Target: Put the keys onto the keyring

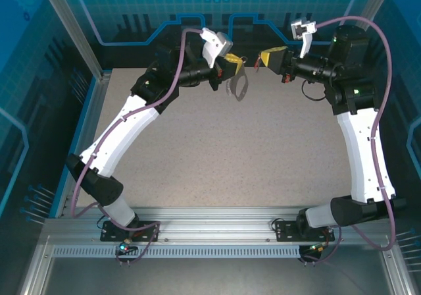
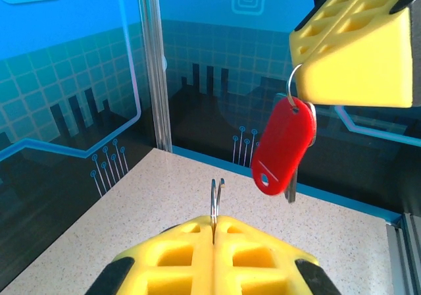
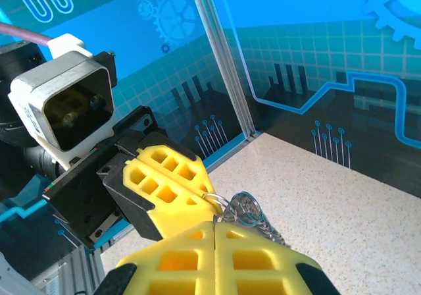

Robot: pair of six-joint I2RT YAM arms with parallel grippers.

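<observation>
Both grippers hang high over the far middle of the table, tip to tip. My left gripper [image 1: 237,59] [image 2: 215,219] is shut on a silver wire ring [image 2: 216,199] of the keyring [image 1: 238,84], whose dark grey loop dangles below it. In the right wrist view the keyring's row of wire rings [image 3: 253,216] lies just past my left fingers [image 3: 164,183]. My right gripper [image 1: 262,58] [image 3: 215,228] is shut on the small ring of the red-headed key [image 2: 283,143], which hangs below its yellow fingers [image 2: 355,51], a short way above and right of the left gripper's ring.
The speckled table [image 1: 223,157] lies well below both grippers. Blue patterned walls and an aluminium corner post [image 2: 152,64] stand close behind them. The left arm's wrist camera [image 3: 66,107] sits just left of the right gripper.
</observation>
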